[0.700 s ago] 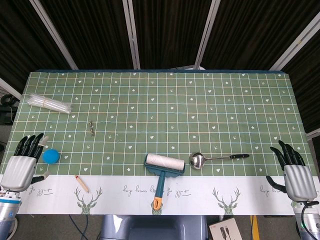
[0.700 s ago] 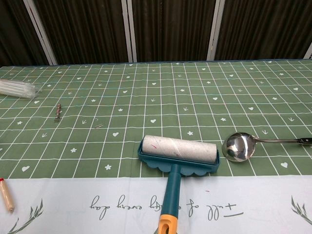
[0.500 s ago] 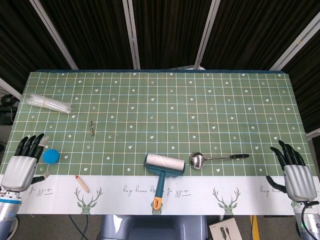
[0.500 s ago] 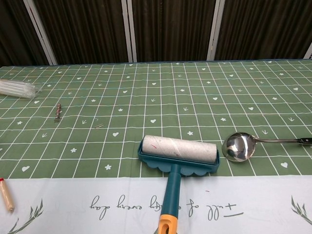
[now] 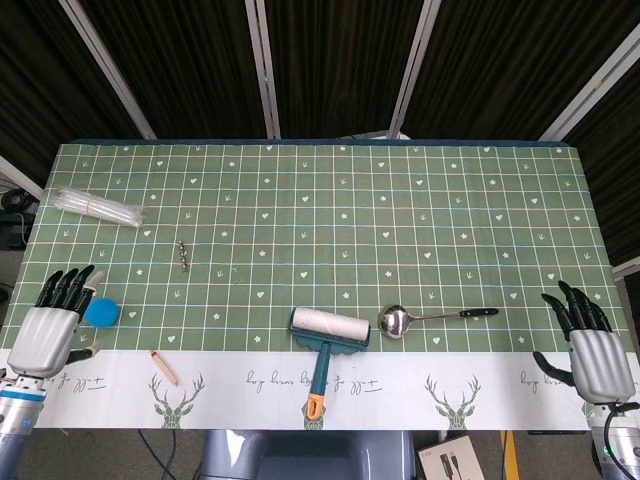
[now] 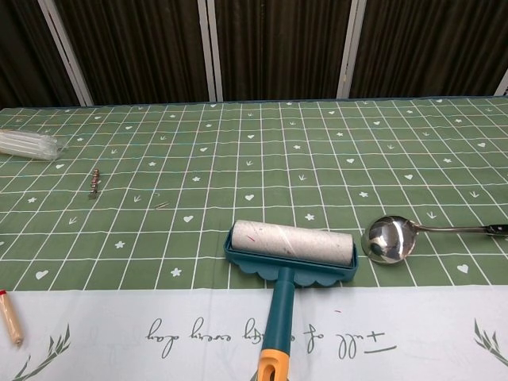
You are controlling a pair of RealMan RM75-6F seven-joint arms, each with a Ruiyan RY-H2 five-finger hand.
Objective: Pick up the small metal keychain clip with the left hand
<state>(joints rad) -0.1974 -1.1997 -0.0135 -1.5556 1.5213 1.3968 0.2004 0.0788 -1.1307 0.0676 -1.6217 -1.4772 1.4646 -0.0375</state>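
Note:
The small metal keychain clip (image 5: 184, 255) lies on the green checked tablecloth, left of the middle; the chest view shows the clip (image 6: 94, 182) at its left side. My left hand (image 5: 48, 328) hovers at the table's front left corner, fingers apart and holding nothing, well to the left of and nearer than the clip. At the front right corner my right hand (image 5: 590, 347) is likewise spread and holds nothing. Neither hand appears in the chest view.
A blue ball (image 5: 101, 313) sits just right of my left hand's fingers. A crayon (image 5: 164, 368) lies on the white border. A clear straw packet (image 5: 97, 207) lies at far left. A lint roller (image 5: 327, 340) and spoon (image 5: 400, 321) occupy the front middle. A tiny wire bit (image 5: 235, 272) lies near the clip.
My left hand has shifted slightly to the right, toward the blue ball. Nothing else has moved.

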